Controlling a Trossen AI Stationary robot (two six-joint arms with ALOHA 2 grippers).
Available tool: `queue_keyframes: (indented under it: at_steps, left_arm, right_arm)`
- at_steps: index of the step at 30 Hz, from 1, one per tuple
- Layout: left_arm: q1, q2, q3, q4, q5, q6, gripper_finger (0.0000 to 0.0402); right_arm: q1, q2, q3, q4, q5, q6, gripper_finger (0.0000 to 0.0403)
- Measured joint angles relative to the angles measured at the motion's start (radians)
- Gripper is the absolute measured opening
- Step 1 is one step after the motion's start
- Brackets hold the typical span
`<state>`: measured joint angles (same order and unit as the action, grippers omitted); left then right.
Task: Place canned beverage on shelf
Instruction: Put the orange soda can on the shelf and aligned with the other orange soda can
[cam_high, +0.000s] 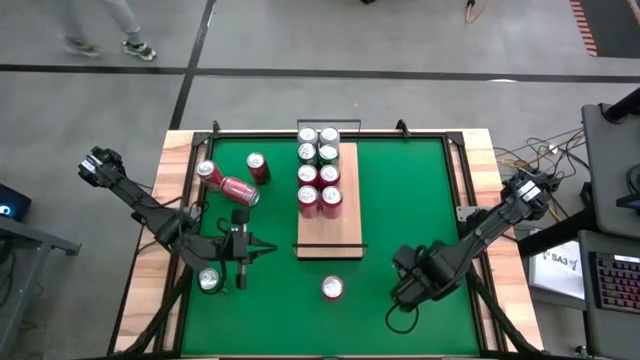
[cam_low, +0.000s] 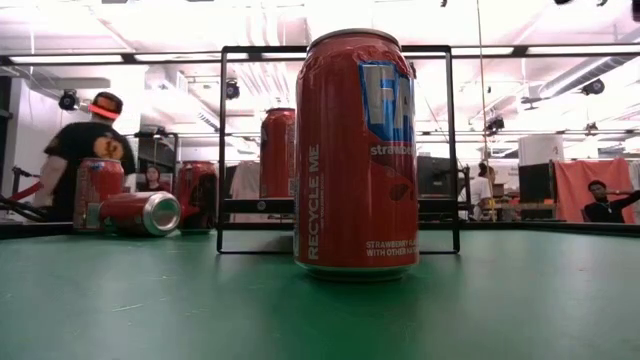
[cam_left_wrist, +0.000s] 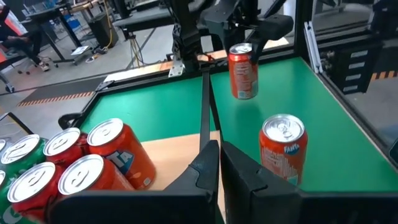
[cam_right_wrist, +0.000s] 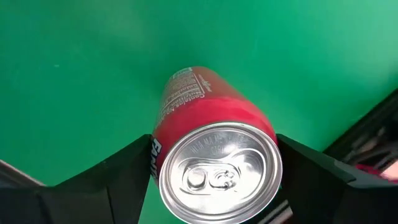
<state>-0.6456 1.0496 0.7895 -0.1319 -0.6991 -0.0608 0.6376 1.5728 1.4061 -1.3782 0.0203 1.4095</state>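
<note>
Two fingers of the right gripper (cam_right_wrist: 214, 149) stand spread on either side of an upright red can (cam_right_wrist: 205, 112), one at each flank just below the rim. They grip it. This can is held above the green mat (cam_high: 400, 200), near and right, well apart from the shelf (cam_high: 330, 232).

To its left a second red can (cam_high: 332, 288) stands alone on the mat, just off the near end of the shelf. The shelf runs from near to far down the middle of the mat. Its near half is bare, and eight cans (cam_high: 318, 168) fill the far half in two rows, some green, some red.

The left gripper (cam_left_wrist: 219, 149) waits left of the shelf's near end, closed and empty, pointing right. One more can (cam_high: 209, 281) stands near it by the mat's left edge. At far left are three red cans — two upright (cam_high: 258, 167), one lying on its side (cam_high: 238, 190)
</note>
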Motion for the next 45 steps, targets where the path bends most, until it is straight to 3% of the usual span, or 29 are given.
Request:
queue_keyframes:
  at_steps: [12, 18, 23, 28, 33, 37, 41, 45]
  left_arm:
    - [0.000, 0.000, 0.000, 0.093, -0.001, 0.033, 0.0000]
    - [0.000, 0.000, 0.000, 0.116, -0.001, 0.053, 0.0000]
    - [0.001, 0.025, 0.000, 0.289, 0.000, 0.155, 0.0000]
    - [0.002, 0.077, 0.000, 0.442, 0.000, 0.267, 0.0000]
    - [0.002, 0.131, 0.009, 0.512, -0.015, 0.317, 0.0000]
    - [0.001, 0.156, 0.021, 0.513, -0.117, 0.337, 0.0000]
    - [0.002, 0.164, 0.038, 0.515, -0.156, 0.358, 0.0009]
    - [0.001, 0.165, 0.061, 0.507, -0.156, 0.373, 0.0048]
  right_arm:
    - [0.000, -0.062, 0.200, -0.056, 0.203, -0.102, 0.0286]
    - [0.013, -0.070, 0.285, -0.052, 0.209, -0.208, 0.0286]
    - [0.024, -0.071, 0.379, -0.046, 0.217, -0.298, 0.0286]
    - [0.030, -0.072, 0.444, -0.012, 0.310, -0.409, 0.0286]
    - [0.030, -0.073, 0.454, 0.108, 0.402, -0.562, 0.0286]
    - [0.023, -0.071, 0.424, 0.203, 0.448, -0.655, 0.0286]
    - [0.013, -0.055, 0.413, 0.243, 0.487, -0.665, 0.0286]
    - [-0.003, -0.043, 0.413, 0.242, 0.496, -0.638, 0.0286]
